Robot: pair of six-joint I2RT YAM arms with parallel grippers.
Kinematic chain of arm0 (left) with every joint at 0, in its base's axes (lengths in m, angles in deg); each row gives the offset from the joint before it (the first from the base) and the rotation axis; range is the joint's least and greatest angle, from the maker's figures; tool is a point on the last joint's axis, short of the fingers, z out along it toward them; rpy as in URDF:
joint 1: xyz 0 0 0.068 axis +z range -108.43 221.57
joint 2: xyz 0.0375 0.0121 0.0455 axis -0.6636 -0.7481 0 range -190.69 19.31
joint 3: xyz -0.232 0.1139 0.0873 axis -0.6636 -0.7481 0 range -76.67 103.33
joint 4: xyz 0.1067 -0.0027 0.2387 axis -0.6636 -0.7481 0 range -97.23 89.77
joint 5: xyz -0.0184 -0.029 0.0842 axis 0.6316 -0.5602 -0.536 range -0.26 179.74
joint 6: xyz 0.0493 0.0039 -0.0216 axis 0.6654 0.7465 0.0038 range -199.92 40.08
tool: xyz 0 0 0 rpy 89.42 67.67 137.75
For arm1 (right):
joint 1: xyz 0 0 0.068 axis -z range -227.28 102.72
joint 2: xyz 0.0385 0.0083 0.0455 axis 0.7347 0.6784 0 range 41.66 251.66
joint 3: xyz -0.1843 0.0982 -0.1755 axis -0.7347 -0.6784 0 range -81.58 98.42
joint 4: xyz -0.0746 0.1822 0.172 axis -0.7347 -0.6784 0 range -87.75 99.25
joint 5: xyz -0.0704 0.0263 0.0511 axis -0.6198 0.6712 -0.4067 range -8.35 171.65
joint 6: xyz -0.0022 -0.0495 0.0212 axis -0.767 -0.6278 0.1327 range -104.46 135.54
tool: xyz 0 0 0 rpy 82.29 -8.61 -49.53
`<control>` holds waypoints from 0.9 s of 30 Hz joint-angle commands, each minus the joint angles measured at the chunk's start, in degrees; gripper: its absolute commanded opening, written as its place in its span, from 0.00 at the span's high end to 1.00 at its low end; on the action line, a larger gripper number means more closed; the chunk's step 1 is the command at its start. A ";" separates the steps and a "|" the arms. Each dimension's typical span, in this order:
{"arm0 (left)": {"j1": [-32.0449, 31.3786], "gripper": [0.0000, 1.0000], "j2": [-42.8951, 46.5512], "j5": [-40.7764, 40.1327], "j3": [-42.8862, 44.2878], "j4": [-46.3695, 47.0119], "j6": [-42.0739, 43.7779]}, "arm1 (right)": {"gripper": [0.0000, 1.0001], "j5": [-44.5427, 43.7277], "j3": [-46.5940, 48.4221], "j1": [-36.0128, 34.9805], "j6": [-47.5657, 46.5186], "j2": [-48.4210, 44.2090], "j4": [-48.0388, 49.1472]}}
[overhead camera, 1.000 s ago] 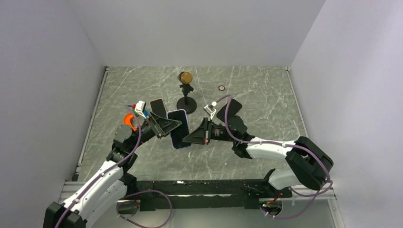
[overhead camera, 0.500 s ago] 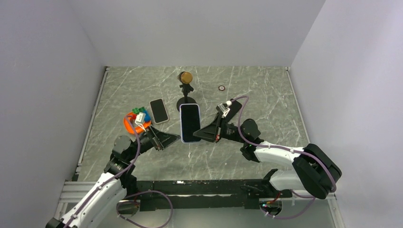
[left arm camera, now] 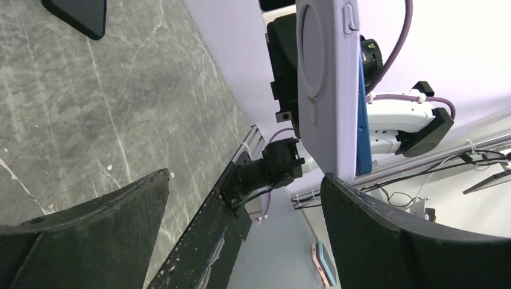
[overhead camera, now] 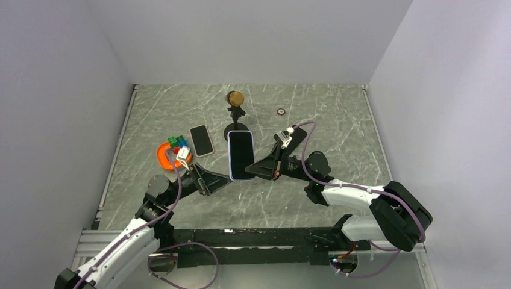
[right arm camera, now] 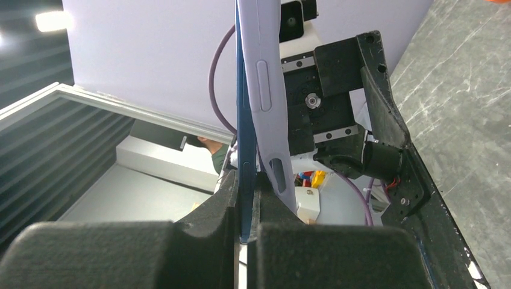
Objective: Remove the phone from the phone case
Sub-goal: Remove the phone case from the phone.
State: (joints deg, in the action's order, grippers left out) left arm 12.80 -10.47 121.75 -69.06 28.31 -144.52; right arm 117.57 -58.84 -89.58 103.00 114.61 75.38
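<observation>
- Pulled back toward its own base since a second ago, the left pincer (overhead camera: 223, 177) has let go of the phone (overhead camera: 241, 153). It now hangs spread wide, with the phone just ahead of its fingertips and touching neither.
- The right pincer (overhead camera: 252, 170) is pressed together on the phone's long edge and holds it alone above the counter (overhead camera: 337, 132), screen up.
- From the right wrist, the blue phone edge sits inside the pinch. The lilac case (right arm camera: 265, 72) bows away beside the fingers at that end, so it looks partly peeled there.
- Gripping the phone rather than its shell probably leaves the case free for the spread left pincer to take and pull.
- The case still wraps most of the phone, so the task is not done.
- Beyond the left pincer, a second phone (overhead camera: 202, 140) lies flat.
- An orange ring (overhead camera: 161, 158) sits beside it with toy blocks (overhead camera: 176, 142) at its far rim; I cannot tell whether they are inside.
</observation>
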 commanded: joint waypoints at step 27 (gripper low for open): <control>-3.43 0.01 2.00 -3.86 3.30 0.42 2.39 | 1.00 -1.63 0.77 0.15 -0.92 -0.40 6.07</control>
State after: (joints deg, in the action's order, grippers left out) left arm 9.65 -8.70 118.95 -68.57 26.32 -143.58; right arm 116.65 -58.86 -89.32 102.74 114.63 75.11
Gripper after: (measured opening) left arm 0.994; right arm 0.070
